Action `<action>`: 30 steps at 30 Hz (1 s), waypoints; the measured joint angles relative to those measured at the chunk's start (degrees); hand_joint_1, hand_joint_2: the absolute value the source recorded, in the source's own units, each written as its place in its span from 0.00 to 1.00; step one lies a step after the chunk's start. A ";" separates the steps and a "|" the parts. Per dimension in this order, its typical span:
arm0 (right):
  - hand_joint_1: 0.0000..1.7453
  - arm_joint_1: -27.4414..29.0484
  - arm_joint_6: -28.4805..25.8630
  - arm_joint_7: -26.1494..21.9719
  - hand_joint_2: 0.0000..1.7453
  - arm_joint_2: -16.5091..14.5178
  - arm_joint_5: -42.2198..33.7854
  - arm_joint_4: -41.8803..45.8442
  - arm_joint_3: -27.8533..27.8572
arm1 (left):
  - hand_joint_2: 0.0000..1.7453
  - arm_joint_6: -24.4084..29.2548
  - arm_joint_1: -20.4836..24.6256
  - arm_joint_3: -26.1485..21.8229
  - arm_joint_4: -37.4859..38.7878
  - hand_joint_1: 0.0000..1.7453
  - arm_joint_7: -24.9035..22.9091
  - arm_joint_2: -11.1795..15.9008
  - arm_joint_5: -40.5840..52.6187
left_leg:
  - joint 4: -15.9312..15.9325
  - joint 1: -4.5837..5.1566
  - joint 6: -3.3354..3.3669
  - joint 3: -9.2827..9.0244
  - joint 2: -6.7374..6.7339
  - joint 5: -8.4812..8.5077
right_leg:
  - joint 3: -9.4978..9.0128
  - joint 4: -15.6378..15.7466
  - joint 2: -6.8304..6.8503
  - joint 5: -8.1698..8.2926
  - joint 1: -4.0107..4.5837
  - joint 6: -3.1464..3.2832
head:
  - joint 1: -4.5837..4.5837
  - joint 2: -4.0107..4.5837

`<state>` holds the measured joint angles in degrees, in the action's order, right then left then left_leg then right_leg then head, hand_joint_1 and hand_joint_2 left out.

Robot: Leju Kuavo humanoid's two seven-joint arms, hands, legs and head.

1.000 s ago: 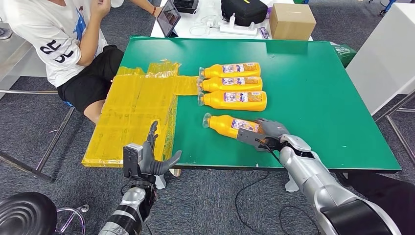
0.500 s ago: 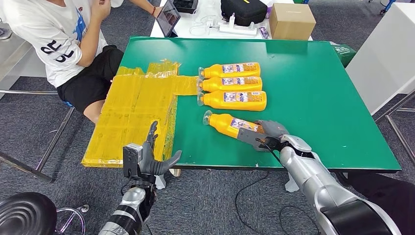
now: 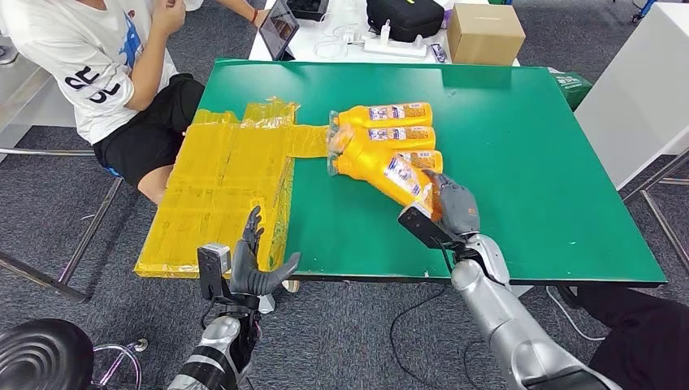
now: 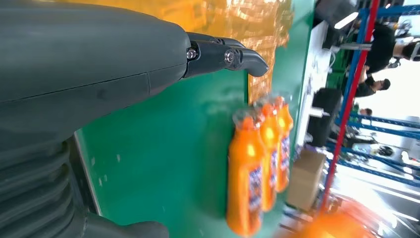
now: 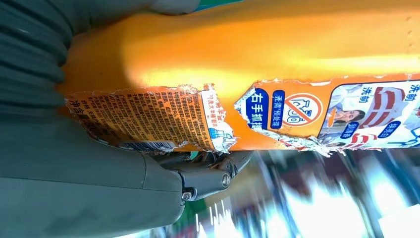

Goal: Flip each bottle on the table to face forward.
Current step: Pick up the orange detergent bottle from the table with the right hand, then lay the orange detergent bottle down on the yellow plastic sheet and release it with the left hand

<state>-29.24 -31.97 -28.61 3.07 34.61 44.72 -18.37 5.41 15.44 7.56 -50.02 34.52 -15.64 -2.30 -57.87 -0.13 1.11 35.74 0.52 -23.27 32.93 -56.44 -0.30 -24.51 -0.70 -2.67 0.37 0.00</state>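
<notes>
Head view shows the lifted bottle (image 3: pixel 388 169) gripped at its base by the right hand (image 3: pixel 445 210), raised off the green tabletop (image 3: pixel 528 162) and slanting with its cap over the necks of the three bottles (image 3: pixel 388 128) lying in a row; being held clear probably lets it be rolled label-forward before it is set down. Beside the row lies yellow plastic wrap (image 3: pixel 223 191), and a seated person (image 3: pixel 97 73) waits at the tabletop's far left corner. Right wrist view adds the bottle's torn label (image 5: pixel 148 119), pressed close against the palm. The left hand (image 3: pixel 252 268) hovers above the tabletop's near edge, fingers spread, holding nothing; its wrist view shows the row side-on.
</notes>
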 joint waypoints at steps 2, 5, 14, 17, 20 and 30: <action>1.00 3.90 -5.81 -4.43 1.00 -2.67 -0.98 7.86 3.25 | 1.00 -1.64 -0.15 0.24 -1.35 0.00 -1.02 -0.08 -2.47 | 0.01 -0.04 -0.01 0.03 0.02 0.00 | 0.03 0.00 0.02 -0.01 0.04 0.00 | -0.01 0.00; 1.00 9.30 -8.02 -8.97 1.00 -6.52 -1.25 17.96 7.52 | 1.00 -2.91 0.09 0.88 -3.81 0.00 -2.59 -0.08 -4.70 | 0.02 -0.07 -0.01 0.05 0.03 -0.01 | 0.06 0.01 0.02 -0.02 0.06 0.02 | -0.01 0.00; 1.00 15.76 -8.16 -11.12 1.00 -10.72 -3.23 28.77 13.62 | 1.00 -5.80 0.28 2.98 -10.06 0.00 -5.20 -0.02 -7.67 | 0.03 0.03 -0.02 0.06 0.01 0.09 | 0.06 0.02 0.01 0.06 -0.05 -0.01 | 0.02 0.00; 1.00 16.64 -8.16 -11.15 1.00 -11.25 -3.44 30.00 14.54 | 1.00 -6.71 -0.05 3.60 -11.52 0.00 -5.59 -0.01 -8.41 | 0.03 0.03 -0.01 0.06 0.02 0.11 | 0.06 0.02 0.01 0.07 -0.05 -0.02 | 0.02 0.00; 1.00 17.23 -8.16 -11.19 1.00 -11.47 -4.40 30.63 14.99 | 1.00 -8.09 -0.23 4.09 -12.47 0.00 -6.01 0.07 -9.44 | 0.03 0.03 -0.02 0.06 0.02 0.12 | 0.06 0.02 0.01 0.07 -0.05 -0.02 | 0.01 0.00; 1.00 18.68 -6.18 -11.21 1.00 -11.51 -7.81 24.22 6.73 | 1.00 -20.09 -0.39 7.75 -15.99 0.00 -8.39 1.18 -16.03 | 0.04 -0.02 -0.03 0.09 -0.01 0.11 | 0.09 0.01 0.00 0.07 0.01 -0.02 | 0.02 0.00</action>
<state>-10.56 -38.16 -39.82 -8.44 26.81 68.94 -11.64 -14.68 15.05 15.31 -66.00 26.13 -14.46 -18.32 -57.83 -0.15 1.07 35.83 0.52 -23.16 33.02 -56.43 -0.30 -24.44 -0.69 -2.69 0.38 0.00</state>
